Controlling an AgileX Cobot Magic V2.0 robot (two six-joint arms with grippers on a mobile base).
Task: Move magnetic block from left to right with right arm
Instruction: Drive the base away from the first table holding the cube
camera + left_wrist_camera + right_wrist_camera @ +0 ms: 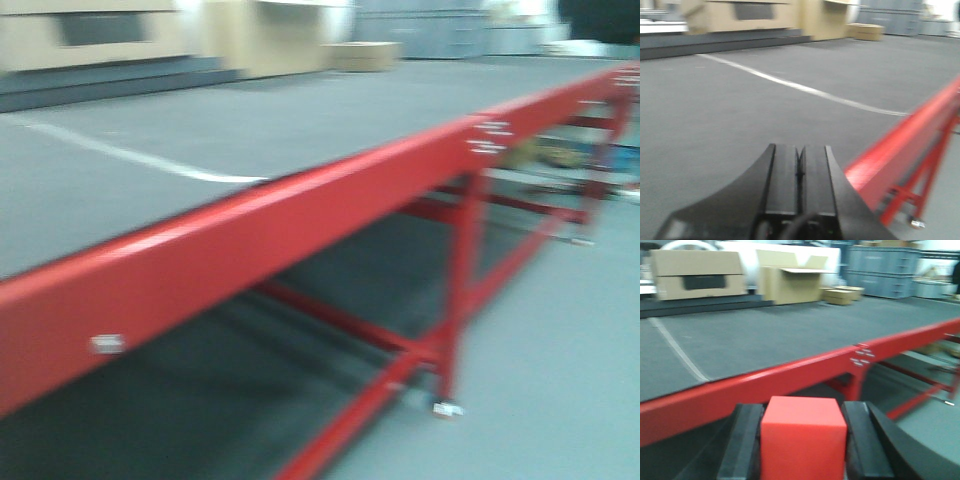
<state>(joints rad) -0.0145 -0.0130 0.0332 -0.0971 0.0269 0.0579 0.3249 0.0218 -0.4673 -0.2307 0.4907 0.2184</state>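
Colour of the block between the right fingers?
Plain bright red block; shows best in the right wrist view.

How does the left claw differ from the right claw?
The left claw is shut on nothing; the right claw is shut on the red magnetic block. The left claw is over the grey tabletop; the right claw faces its red rail. Both are black.

The right gripper [803, 411] squeezes the red block [803, 442] between its black fingers [746, 440], just before the bench's [765, 335] red edge.
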